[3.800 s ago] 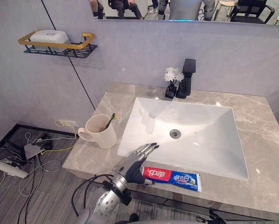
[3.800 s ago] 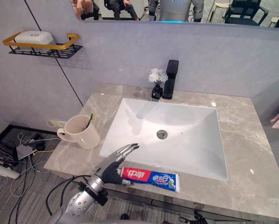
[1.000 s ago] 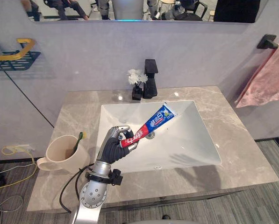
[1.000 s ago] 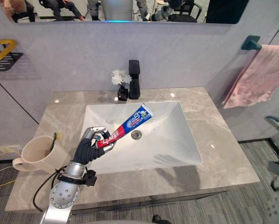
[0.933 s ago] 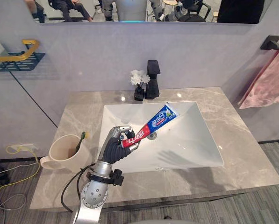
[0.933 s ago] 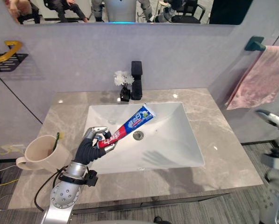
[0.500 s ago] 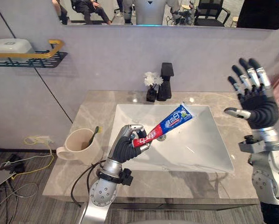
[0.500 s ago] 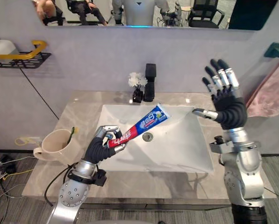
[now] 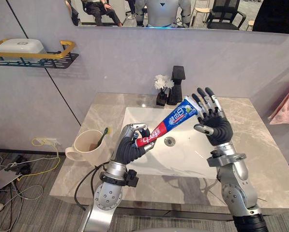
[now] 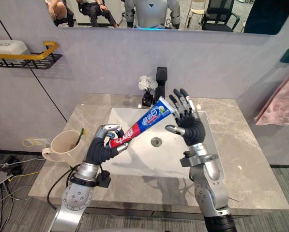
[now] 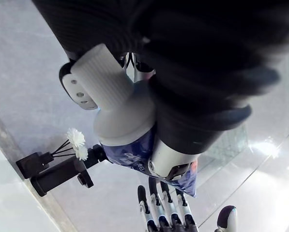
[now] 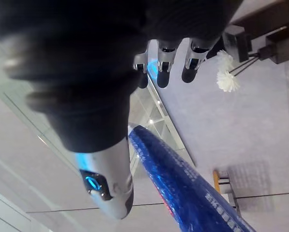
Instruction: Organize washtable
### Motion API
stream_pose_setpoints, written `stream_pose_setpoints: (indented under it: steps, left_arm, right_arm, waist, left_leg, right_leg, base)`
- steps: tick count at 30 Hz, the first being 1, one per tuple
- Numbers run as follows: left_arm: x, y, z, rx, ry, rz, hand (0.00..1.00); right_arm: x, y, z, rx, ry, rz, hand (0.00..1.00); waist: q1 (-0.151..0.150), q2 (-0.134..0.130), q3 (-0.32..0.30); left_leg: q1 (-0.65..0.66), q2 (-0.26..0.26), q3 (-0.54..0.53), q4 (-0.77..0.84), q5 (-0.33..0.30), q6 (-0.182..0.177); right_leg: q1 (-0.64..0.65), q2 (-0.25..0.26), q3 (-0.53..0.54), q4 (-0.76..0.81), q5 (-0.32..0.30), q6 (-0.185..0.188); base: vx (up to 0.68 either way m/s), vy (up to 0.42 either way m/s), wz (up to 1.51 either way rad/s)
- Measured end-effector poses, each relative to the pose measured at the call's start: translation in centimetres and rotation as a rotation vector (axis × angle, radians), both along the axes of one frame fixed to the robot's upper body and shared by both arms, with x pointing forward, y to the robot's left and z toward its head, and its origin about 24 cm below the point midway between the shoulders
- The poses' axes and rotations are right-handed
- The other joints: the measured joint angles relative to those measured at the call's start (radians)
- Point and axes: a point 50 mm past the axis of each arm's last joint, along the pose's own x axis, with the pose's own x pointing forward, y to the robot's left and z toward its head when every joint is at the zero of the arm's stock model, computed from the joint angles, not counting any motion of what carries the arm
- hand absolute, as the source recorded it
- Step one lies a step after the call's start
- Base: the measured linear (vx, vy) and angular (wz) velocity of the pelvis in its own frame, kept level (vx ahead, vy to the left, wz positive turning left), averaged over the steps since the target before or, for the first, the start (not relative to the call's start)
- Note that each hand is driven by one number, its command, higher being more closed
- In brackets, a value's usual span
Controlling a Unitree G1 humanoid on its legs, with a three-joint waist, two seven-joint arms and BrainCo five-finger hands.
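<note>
My left hand [image 9: 129, 147] is shut on the red end of a red and blue toothpaste tube [image 9: 173, 121], which slants up over the white sink [image 9: 183, 162]. The tube's white cap [image 11: 100, 77] shows in the left wrist view. My right hand [image 9: 211, 123] is open, its fingers straight and its palm turned towards the tube's blue flat end; I cannot tell whether they touch. The blue tube [image 12: 183, 188] passes close by that hand in the right wrist view. A cream cup [image 9: 88, 145] with a green toothbrush [image 9: 103, 136] stands on the counter left of the sink.
A black faucet [image 9: 175, 89] and a small vase of white flowers [image 9: 161, 87] stand behind the sink. A wall shelf [image 9: 33, 54] at upper left carries a white box [image 9: 18, 45]. A pink towel [image 9: 287, 104] hangs at the right. Bare marble counter [image 9: 260, 145] lies right of the sink.
My right hand has come up to the tube's blue end. The left hand has picked up the tube and holds it at a slant. The camera has shifted.
</note>
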Motion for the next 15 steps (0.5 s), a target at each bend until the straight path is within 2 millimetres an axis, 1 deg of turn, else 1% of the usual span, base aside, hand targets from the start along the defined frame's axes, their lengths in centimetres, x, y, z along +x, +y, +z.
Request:
stream_pose_setpoints:
  steps: [2, 4, 6, 9, 12, 15]
  left_arm:
    - [0.0, 0.0, 0.0, -0.002, -0.001, 0.001, 1.00]
    - [0.0, -0.1, 0.0, -0.005, -0.004, -0.001, 1.00]
    - [-0.1, -0.3, 0.1, -0.014, -0.006, -0.003, 1.00]
    - [-0.2, -0.8, 0.1, -0.020, -0.008, -0.026, 1.00]
    - [-0.2, -1.7, 0.5, -0.027, -0.025, -0.067, 1.00]
    - [-0.1, -2.1, 0.7, -0.030, -0.037, -0.087, 1.00]
  right_arm:
    - [-0.1, 0.1, -0.4, 0.044, 0.021, 0.004, 0.00]
    - [-0.3, 0.3, -1.3, 0.067, 0.062, 0.009, 0.00]
    - [-0.4, 0.9, -1.8, 0.074, 0.083, 0.036, 0.00]
    - [-0.6, 2.1, -1.9, 0.112, 0.092, 0.078, 0.00]
    - [-0.7, 2.7, -1.9, 0.129, 0.098, 0.106, 0.00]
    - [-0.7, 3.3, -1.9, 0.148, 0.102, 0.126, 0.00]
  waist:
    - [0.000, -0.004, 0.002]
    - [0.003, -0.012, 0.005]
    - [0.005, -0.018, 0.007]
    - [0.011, -0.023, 0.006]
    - [0.021, -0.023, 0.006]
    - [0.021, -0.024, 0.007]
  left_leg:
    - [0.001, -0.002, -0.002, -0.003, 0.003, 0.002]
    - [0.008, -0.005, -0.005, -0.023, 0.015, 0.003]
    - [0.008, -0.006, -0.005, -0.029, 0.018, 0.003]
    - [0.008, -0.006, -0.007, -0.030, 0.019, 0.003]
    - [0.008, -0.007, -0.010, -0.031, 0.019, 0.003]
    - [0.012, -0.007, -0.018, -0.031, 0.020, 0.002]
  right_leg:
    - [0.000, -0.002, -0.004, -0.002, 0.000, 0.000]
    - [0.000, -0.004, -0.009, -0.003, 0.000, 0.000]
    - [0.000, -0.004, -0.009, -0.004, 0.000, 0.000]
    - [0.000, -0.004, -0.013, -0.004, 0.000, 0.000]
    - [0.005, -0.005, -0.017, -0.005, 0.000, 0.000]
    - [0.014, -0.005, -0.024, -0.007, 0.000, 0.000]
  base:
    - [-0.03, -0.007, 0.05]
    - [-0.03, -0.008, 0.05]
    - [0.00, 0.000, 0.00]
    - [0.00, -0.004, 0.01]
    - [0.00, -0.013, 0.04]
    - [0.00, -0.016, 0.08]
